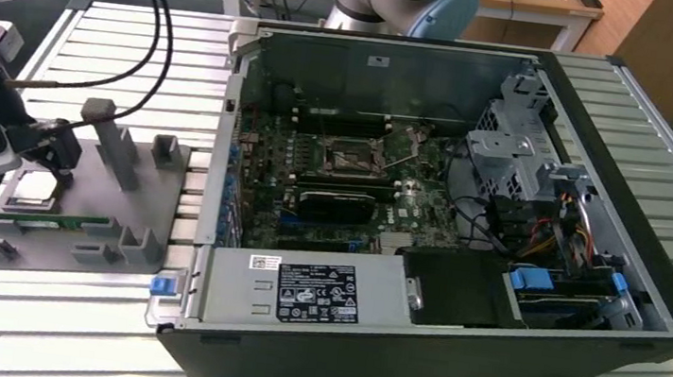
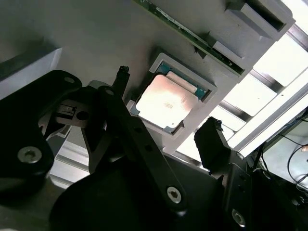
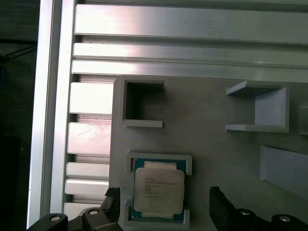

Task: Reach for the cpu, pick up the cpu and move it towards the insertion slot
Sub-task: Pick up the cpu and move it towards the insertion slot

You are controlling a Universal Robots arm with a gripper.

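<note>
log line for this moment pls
phase: reach | tool: open, straddling cpu | cpu: seated in gray holder | insertion slot: inside open case

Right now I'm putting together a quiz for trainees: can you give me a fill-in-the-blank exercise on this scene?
1. The gripper is ___, with its fingers on either side of the cpu.
2. The cpu lies in a pocket of the ___ fixture.
3. The insertion slot is on the exterior view's ___ of the cpu.
Missing words: open; grey; right.
</note>
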